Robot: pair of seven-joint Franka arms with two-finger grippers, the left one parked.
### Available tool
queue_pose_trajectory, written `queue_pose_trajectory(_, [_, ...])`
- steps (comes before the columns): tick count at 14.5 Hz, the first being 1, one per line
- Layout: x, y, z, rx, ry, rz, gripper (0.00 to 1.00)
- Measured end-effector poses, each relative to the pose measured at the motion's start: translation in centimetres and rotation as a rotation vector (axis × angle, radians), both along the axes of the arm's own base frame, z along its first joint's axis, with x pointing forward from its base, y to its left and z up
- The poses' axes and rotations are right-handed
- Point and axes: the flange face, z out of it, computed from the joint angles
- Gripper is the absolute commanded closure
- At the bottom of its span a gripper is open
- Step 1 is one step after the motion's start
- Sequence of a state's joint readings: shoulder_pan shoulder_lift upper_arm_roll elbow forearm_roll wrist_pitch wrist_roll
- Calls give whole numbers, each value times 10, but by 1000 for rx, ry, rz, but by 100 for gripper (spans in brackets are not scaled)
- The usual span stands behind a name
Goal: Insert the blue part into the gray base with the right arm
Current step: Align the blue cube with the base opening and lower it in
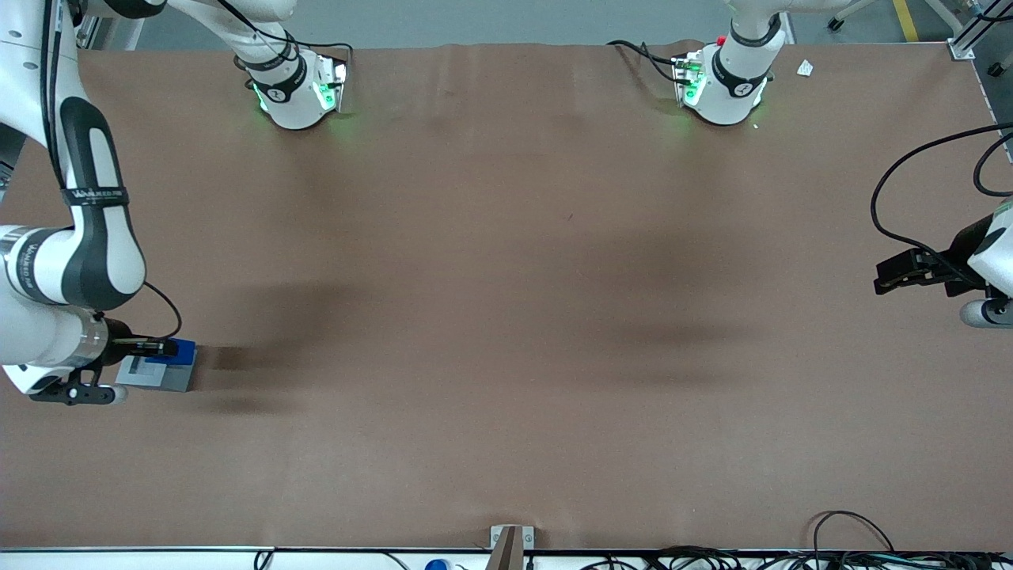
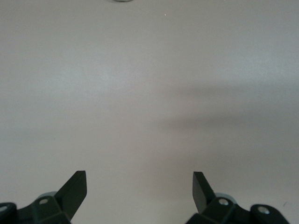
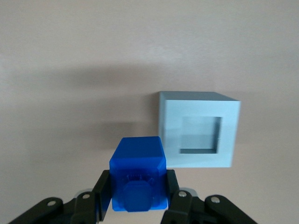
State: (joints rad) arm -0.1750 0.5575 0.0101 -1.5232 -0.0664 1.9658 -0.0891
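Note:
My right gripper (image 3: 138,191) is shut on the blue part (image 3: 138,173), with a finger pressed on each of its two sides. The gray base (image 3: 200,129) sits on the brown table beside the held part, its square recess open and empty. In the front view the right arm (image 1: 75,261) reaches down at the working arm's end of the table. There its gripper (image 1: 158,347) holds the blue part (image 1: 182,349) over the edge of the gray base (image 1: 157,374) that lies farther from the camera.
Two white pedestals with green lights (image 1: 301,87) (image 1: 720,83) stand far from the front camera. A small metal bracket (image 1: 510,542) sits at the table's near edge, with cables (image 1: 863,546) along it.

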Motion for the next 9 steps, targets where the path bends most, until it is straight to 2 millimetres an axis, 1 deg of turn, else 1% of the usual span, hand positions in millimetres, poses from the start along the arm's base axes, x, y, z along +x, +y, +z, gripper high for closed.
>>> queue_pose_trajectory(2, [-4, -21, 0, 2, -1, -8, 98])
queue_pose_trajectory(3, [-5, -27, 0, 3, -2, -10, 98])
queue_pose_trajectory(9, [-4, -29, 2, 2, -8, -7, 98])
